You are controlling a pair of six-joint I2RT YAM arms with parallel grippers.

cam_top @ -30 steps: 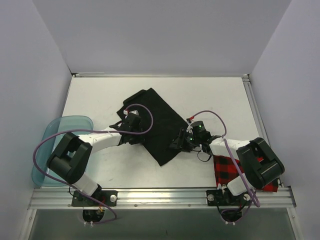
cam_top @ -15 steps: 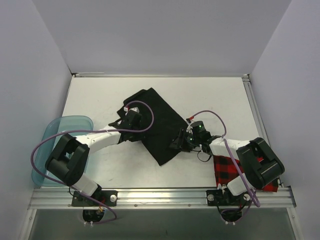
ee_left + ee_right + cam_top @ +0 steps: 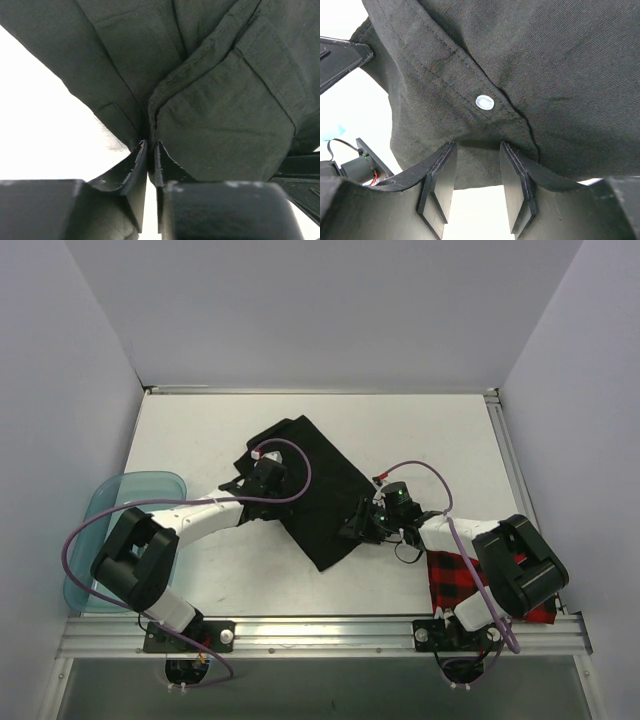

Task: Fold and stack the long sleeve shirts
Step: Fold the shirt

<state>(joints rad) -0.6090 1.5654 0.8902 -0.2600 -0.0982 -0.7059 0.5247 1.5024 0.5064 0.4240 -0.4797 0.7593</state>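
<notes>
**A:** Start with the biggest thing. What's on the desk [image 3: 200, 430]?

**B:** The black shirt [image 3: 315, 490]. It lies around the middle as a rough rectangle turned on a diagonal, one corner pointing at the near edge.

**A:** And over at the side?

**B:** A teal tub [image 3: 140, 488] sits at the left edge, beside the left arm's elbow. The red-and-black check shirt [image 3: 455, 575] is bunched at the near right corner. The right arm partly covers it, and it lies well apart from the black one.

**A:** Now the arms. What about the left gripper [image 3: 150, 145]?

**B:** It's at the shirt's near left edge. The wrist view shows its jaws pressed almost together, with a ridge of black cloth pinched at their tips. It is clenched on the black shirt.

**A:** And the right gripper [image 3: 474, 145]?

**B:** That one is at the shirt's near right edge. Its jaws stand apart, and the hem hangs in the gap between them. I cannot tell whether they are pressing the cloth or only framing it.

**A:** Anything smaller?

**B:** One white button [image 3: 485, 102] on the stitched placket, just beyond the right gripper's fingertips.
</notes>
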